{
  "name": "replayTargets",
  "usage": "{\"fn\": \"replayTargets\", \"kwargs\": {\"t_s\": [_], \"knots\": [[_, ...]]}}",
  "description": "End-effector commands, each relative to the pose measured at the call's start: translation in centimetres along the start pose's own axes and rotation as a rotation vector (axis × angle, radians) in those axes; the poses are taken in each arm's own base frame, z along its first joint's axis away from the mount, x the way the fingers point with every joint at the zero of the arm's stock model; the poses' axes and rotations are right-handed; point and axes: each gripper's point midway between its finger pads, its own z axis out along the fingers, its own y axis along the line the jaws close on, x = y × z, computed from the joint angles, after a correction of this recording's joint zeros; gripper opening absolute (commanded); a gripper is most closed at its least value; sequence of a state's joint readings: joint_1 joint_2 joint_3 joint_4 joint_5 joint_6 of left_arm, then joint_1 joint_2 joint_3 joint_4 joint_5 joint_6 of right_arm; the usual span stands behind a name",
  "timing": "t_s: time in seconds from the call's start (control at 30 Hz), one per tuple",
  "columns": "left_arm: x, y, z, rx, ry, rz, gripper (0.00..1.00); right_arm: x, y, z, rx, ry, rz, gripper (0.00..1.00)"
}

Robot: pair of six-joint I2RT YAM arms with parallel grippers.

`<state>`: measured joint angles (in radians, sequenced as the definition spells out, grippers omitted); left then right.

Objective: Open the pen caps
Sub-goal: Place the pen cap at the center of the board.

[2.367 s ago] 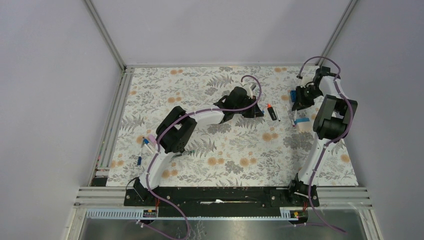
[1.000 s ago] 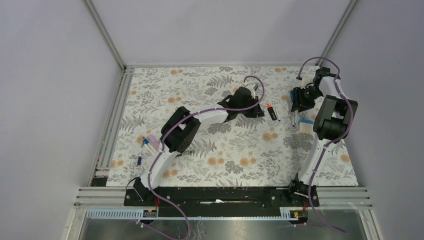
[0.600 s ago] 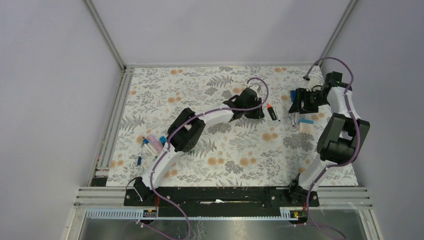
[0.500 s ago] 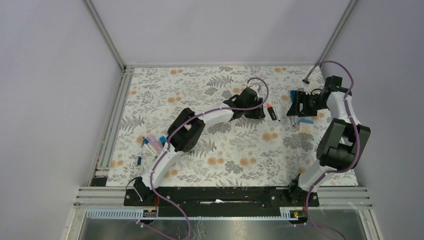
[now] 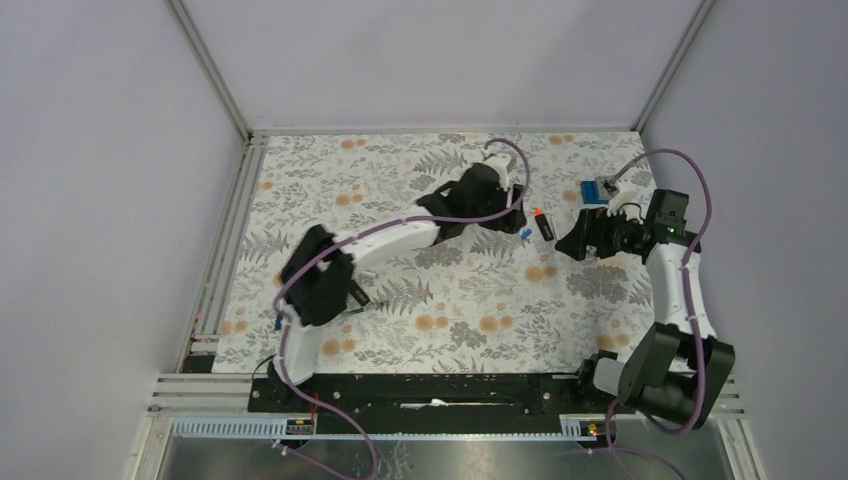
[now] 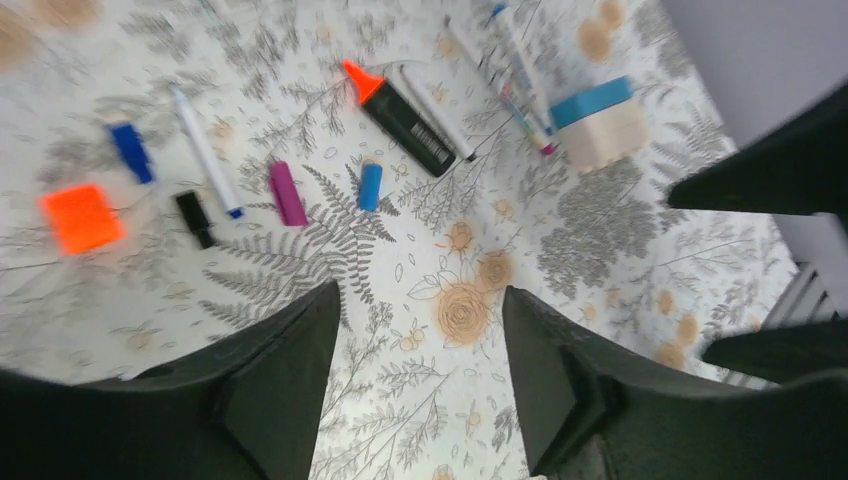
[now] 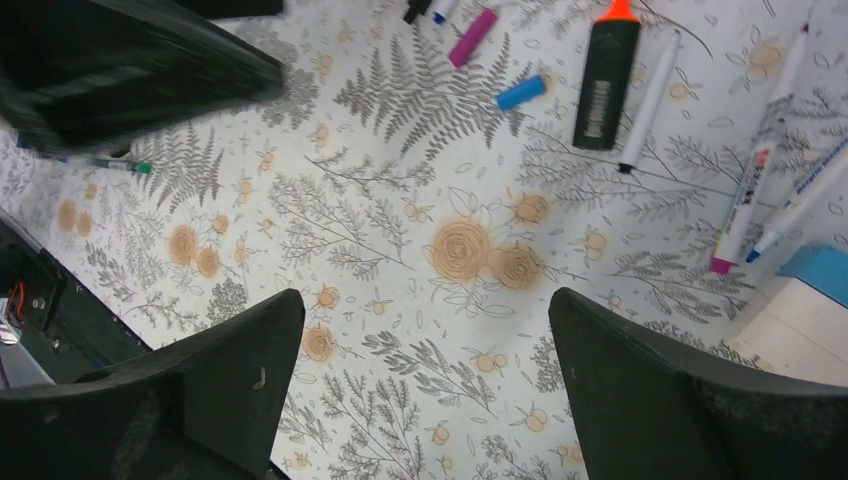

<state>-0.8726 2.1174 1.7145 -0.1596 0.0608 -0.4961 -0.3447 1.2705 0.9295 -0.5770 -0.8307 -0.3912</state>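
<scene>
- When viewed from overhead: left gripper (image 5: 512, 218) and right gripper (image 5: 572, 244) over the floral table (image 5: 430, 300), either side of one black highlighter (image 5: 545, 227).
- Over to the left wrist: fingers (image 6: 270, 390) partway apart, nothing gripped. Five loose pen caps (image 6: 287, 193) lying below, counted off: one orange cap (image 6: 80, 217), one black cap (image 6: 194, 218), one magenta cap (image 6: 287, 193), one blue cap (image 6: 130, 150), another blue cap (image 6: 370, 186) nearer the highlighter.
- Right wrist next: jaws flung wide, empty. Underneath, one magenta cap, one blue cap, the orange-tipped highlighter, one white pen (image 7: 650, 100) just beside it, one blue-and-white block (image 7: 805, 300) at the corner.
</scene>
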Motion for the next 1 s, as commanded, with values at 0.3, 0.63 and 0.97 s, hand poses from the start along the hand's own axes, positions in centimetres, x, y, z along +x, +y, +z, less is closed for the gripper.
{"fn": "replayTargets", "kwargs": {"t_s": [0.3, 0.63, 0.97], "knots": [[-7.0, 2.2, -19.8, -0.165, -0.431, 0.096, 0.99, -2.3, 3.7, -1.7, -0.09, -0.201, -0.151, 1.0], [-2.9, 5.8, -25.2, -0.243, -0.425, 0.079, 0.99, -2.2, 3.8, -1.5, -0.09, -0.241, -0.148, 1.0], [0.5, 9.3, -27.7, -0.34, -0.422, 0.029, 0.99, -1.9, 3.9, -1.1, -0.119, -0.26, -0.146, 1.0]]}}
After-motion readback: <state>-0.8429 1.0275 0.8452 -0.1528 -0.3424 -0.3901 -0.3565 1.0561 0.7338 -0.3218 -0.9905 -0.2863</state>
